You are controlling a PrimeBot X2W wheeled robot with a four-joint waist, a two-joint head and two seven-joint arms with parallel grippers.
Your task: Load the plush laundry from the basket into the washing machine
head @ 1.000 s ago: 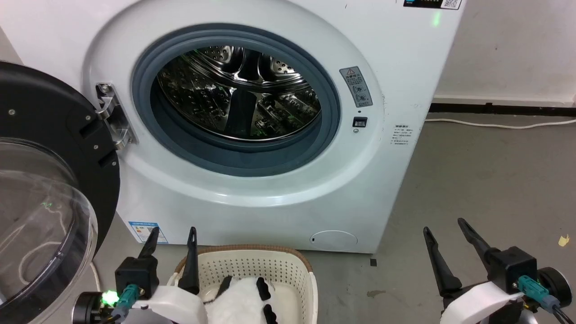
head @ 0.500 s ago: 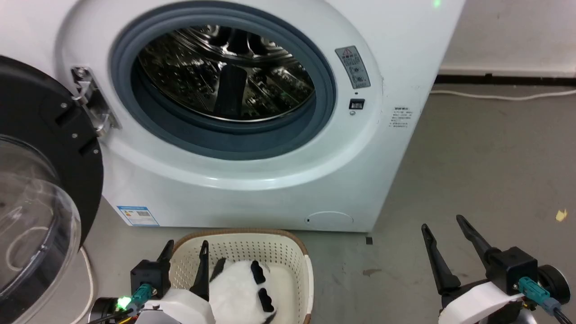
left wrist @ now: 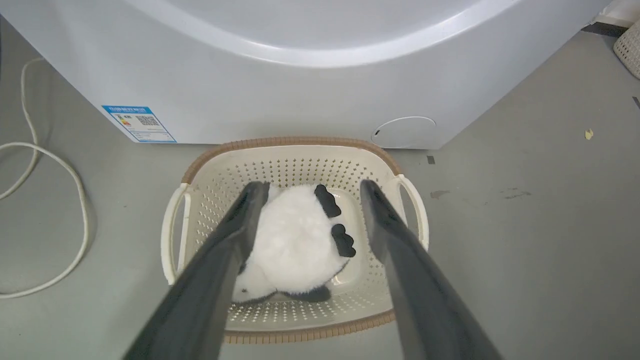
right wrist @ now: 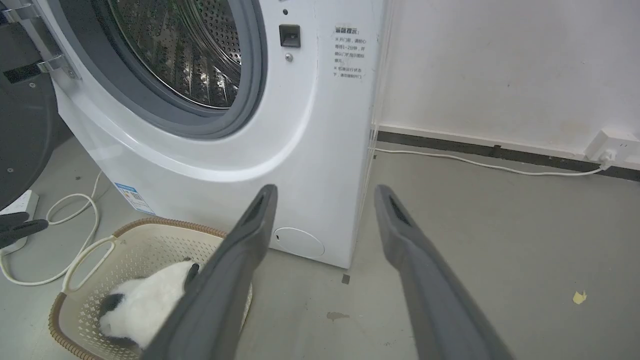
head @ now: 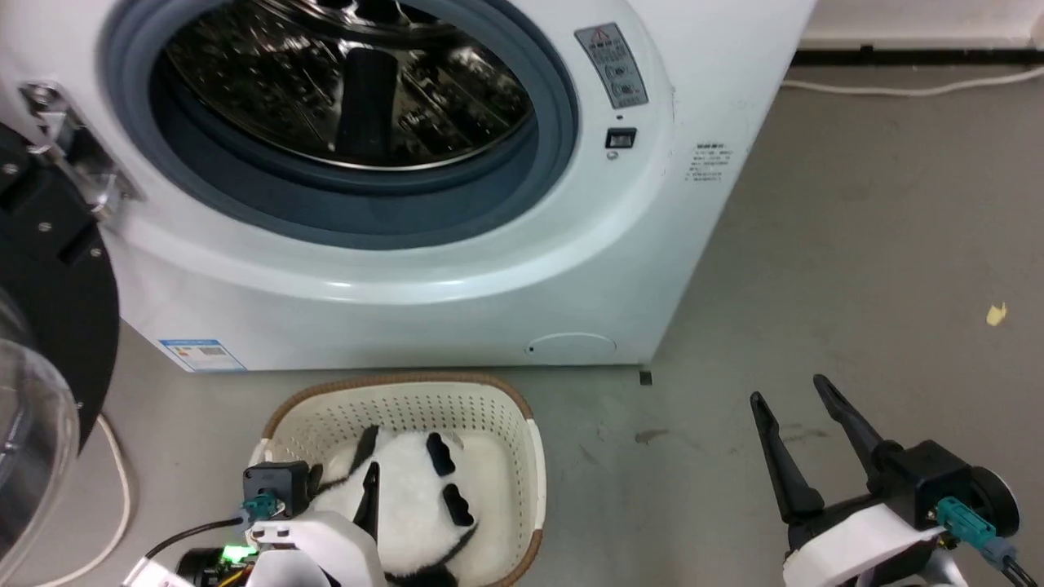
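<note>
Left gripper hangs over the small cream-white perforated plastic basket with a brown rim band, its two long dark fingers spread wide and holding nothing. They straddle the fluffy white panda-like plush toy with black limbs; whether either finger touches the fur cannot be told. The toy lies inside the basket, near its middle in the left wrist view, two black patches facing up. The basket stands on the grey concrete floor, just in front of the large white front-loading washing machine, below its round opening. A grey rubber door seal rings the shiny perforated steel drum, and the black-framed clear domed door is swung open at the machine's left. Right gripper is held above bare floor well to the right of the basket, fingers likewise wide apart and empty. A white cable loops on the floor left of the basket, and a small yellow scrap lies far to the right.
</note>
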